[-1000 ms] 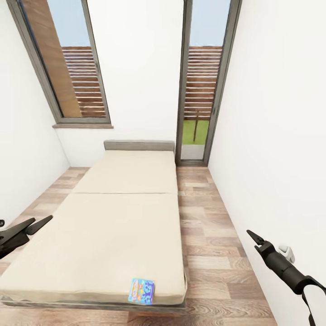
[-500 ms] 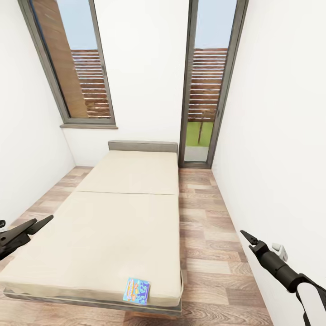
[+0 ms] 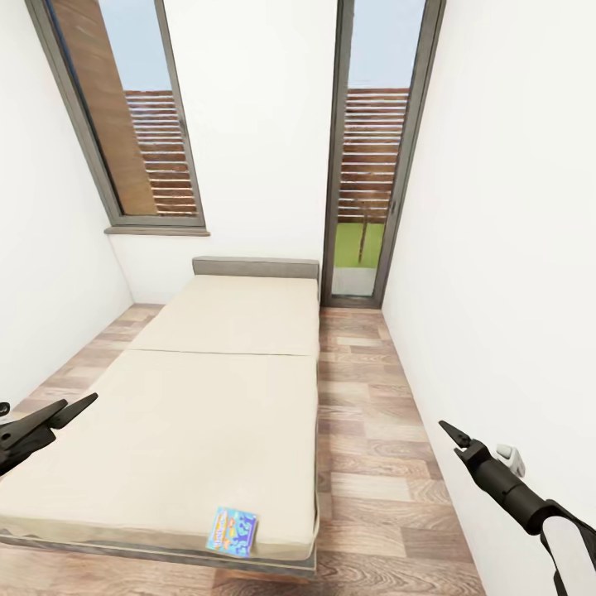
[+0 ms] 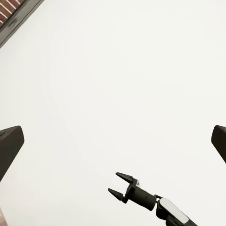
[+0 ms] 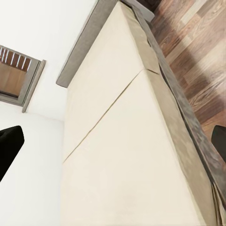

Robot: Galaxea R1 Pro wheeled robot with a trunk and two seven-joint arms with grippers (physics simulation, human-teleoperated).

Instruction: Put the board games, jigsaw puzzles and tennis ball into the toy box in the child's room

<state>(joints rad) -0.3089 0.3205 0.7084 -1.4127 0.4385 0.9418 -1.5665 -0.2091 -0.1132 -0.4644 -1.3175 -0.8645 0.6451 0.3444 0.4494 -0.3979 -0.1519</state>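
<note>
The flat, light, stiff board game (image 3: 232,530) could be pinched at its edge; both grippers are spread wide, holding nothing.

Colours: cream bed, wood floor, white walls.
Bed (image 3: 207,397) mattress plain cream, frame grey; board game (image 3: 232,530) blue with yellow/orange print, too blurred to read. Floor (image 3: 372,439) brown plank grain. Walls (image 3: 497,207) white, window frames (image 3: 157,219) grey. Left end effector (image 3: 58,411) and right end effector (image 3: 451,432) black.
</note>
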